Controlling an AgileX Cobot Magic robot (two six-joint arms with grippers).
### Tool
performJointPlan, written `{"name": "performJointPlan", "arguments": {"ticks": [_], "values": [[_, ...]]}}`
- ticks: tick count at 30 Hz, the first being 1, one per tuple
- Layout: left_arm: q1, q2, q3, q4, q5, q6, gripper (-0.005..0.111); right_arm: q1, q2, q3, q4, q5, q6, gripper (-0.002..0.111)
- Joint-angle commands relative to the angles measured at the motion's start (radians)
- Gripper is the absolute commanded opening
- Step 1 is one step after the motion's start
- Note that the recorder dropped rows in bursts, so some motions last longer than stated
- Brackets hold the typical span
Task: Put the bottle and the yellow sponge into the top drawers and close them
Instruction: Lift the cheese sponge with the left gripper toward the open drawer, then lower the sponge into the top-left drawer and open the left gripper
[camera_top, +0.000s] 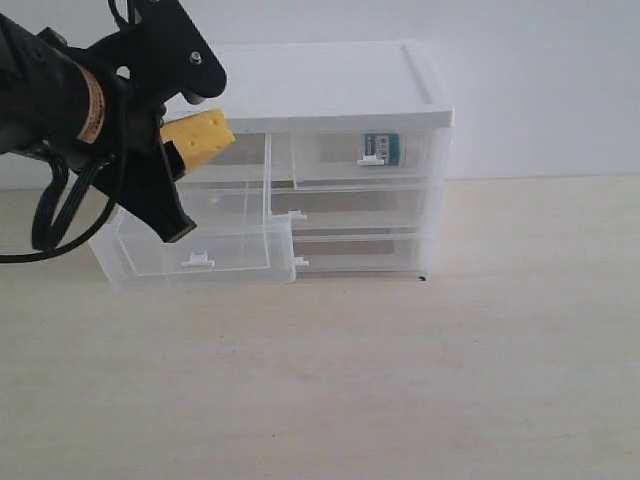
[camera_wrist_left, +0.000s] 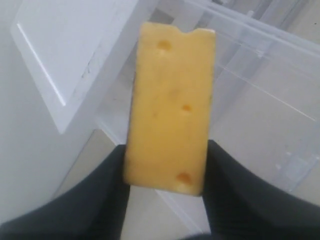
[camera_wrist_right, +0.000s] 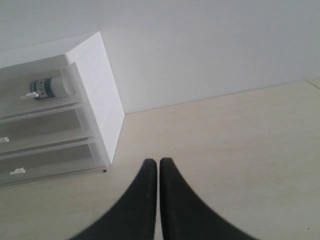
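The yellow sponge (camera_top: 198, 136) hangs in the air with my left gripper (camera_top: 193, 156) shut on it, just above the pulled-out top left drawer (camera_top: 200, 255). In the left wrist view the sponge (camera_wrist_left: 170, 110) sticks out between the two dark fingers (camera_wrist_left: 235, 190), and the clear open drawer (camera_wrist_left: 260, 100) lies beyond it. The bottle (camera_top: 380, 148) lies inside the top right drawer (camera_top: 360, 160), which is pushed in. The right wrist view shows the bottle (camera_wrist_right: 50, 88) through the drawer front. My right gripper (camera_wrist_right: 158, 162) is shut on nothing, over the table beside the cabinet.
The cabinet has a white top (camera_top: 320, 85) and two full-width drawers (camera_top: 350, 207), both pushed in. Its white side wall (camera_wrist_right: 102, 90) faces my right gripper. A white wall stands behind it. Pale tabletop (camera_top: 400, 380) spreads in front and to the right.
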Motion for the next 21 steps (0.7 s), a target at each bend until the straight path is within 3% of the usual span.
{"name": "performJointPlan", "arguments": {"ticks": [1, 14, 16, 21], "values": [[0.022, 0.056, -0.026, 0.011, -0.013, -0.019, 0.004, -0.004, -0.005, -0.001, 0.001, -0.005, -0.005, 0.0], [0.03, 0.173, -0.028, 0.014, -0.063, -0.019, 0.005, -0.004, -0.005, -0.001, 0.001, -0.005, -0.005, 0.0], [0.03, 0.175, -0.028, 0.014, -0.071, -0.021, 0.012, -0.004, -0.005, -0.001, 0.001, -0.005, -0.005, 0.0], [0.03, 0.175, -0.043, 0.015, -0.062, -0.045, 0.042, -0.004, -0.005, -0.001, 0.001, -0.005, -0.005, 0.0]]}}
